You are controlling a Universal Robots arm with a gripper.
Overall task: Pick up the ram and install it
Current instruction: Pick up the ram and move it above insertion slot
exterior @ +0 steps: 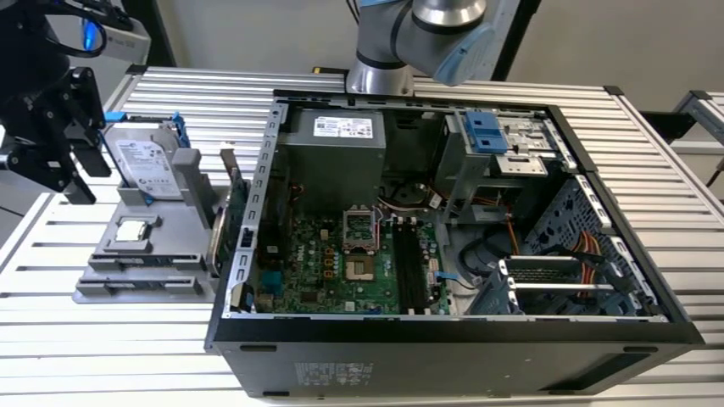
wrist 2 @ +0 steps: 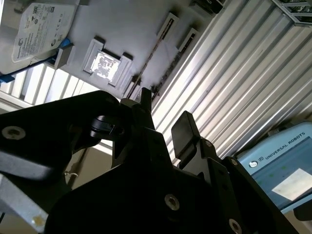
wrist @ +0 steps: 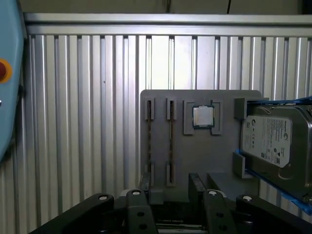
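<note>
Two thin ram (wrist: pixel 170 139) sticks stand on edge in parallel slots of a grey holder (wrist: pixel 219 161); one shows as a thin dark line (wrist 2: pixel 146 61) in the second wrist view. My black gripper (wrist: pixel 170 189) hangs above the holder's slotted end, open, with nothing between its fingers (wrist 2: pixel 183 129). In the exterior view the gripper (exterior: pixel 85 174) is at the far left, above and beside the holder (exterior: pixel 142 284). The motherboard's black slots (exterior: pixel 413 271) lie inside the open computer case (exterior: pixel 453 326).
The holder also carries a processor chip (wrist: pixel 202 117) and a silver hard drive (wrist: pixel 275 141) with blue rails. A green expansion card (exterior: pixel 232 229) stands between holder and case. The ribbed metal table (exterior: pixel 125 348) extends around. A light-blue box (wrist 2: pixel 280 168) sits off the table.
</note>
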